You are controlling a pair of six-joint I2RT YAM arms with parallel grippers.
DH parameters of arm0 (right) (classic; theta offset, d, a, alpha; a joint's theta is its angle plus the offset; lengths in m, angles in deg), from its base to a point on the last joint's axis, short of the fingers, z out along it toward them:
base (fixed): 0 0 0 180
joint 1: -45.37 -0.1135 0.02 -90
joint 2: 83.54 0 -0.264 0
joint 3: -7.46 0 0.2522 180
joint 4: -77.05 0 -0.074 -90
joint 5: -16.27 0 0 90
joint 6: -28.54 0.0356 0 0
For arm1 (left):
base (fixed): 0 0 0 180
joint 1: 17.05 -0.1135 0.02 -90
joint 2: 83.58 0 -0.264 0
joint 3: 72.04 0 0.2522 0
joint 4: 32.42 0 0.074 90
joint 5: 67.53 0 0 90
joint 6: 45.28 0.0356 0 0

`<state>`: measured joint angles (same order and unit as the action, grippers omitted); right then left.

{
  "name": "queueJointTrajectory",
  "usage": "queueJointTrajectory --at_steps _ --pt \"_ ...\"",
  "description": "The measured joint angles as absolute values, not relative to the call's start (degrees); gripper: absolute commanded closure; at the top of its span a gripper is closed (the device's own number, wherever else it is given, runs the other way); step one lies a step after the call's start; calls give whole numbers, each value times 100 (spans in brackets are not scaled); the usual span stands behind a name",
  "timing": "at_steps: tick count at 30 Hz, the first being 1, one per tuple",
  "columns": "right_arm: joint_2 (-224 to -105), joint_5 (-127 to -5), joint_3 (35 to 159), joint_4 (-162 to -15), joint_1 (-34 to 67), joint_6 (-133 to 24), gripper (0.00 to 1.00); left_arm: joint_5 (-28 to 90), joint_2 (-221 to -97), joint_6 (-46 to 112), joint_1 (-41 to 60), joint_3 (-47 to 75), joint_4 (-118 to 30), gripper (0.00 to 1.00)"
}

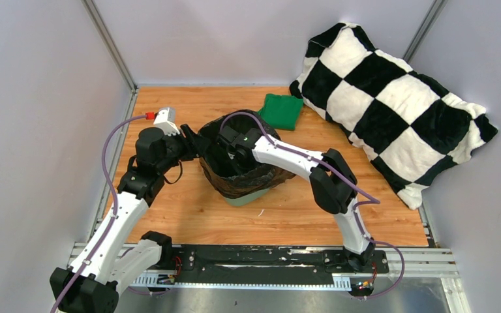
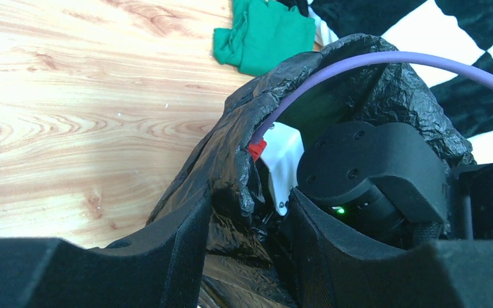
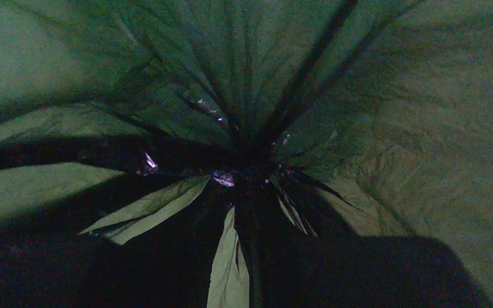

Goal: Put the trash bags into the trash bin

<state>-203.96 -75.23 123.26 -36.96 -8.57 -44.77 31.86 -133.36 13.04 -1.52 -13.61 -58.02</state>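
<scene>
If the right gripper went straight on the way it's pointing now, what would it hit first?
Most likely the trash bag, at its gathered bottom where the pleats converge, inside the trash bin. The dim wrist view leaves the depth unclear.

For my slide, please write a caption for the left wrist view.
Left gripper straddles the rim of the black trash bag; right arm reaches inside.

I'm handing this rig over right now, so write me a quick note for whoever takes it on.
Left gripper: shut on the bag rim, at the bin's left side.
Right gripper: deep inside the bag; open or shut can't be told.
Done: bag is in the bin and partly draped over its rim.
Left: probably spread the rim all round, release it, lift both arms out.
</scene>
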Motion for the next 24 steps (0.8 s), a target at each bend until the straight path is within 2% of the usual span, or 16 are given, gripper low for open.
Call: queueJointTrajectory --at_steps 24 --pt "-19622 -7530 12534 -3436 -857 -4482 73 3183 -13336 1304 -152 -1361 -5802 52"
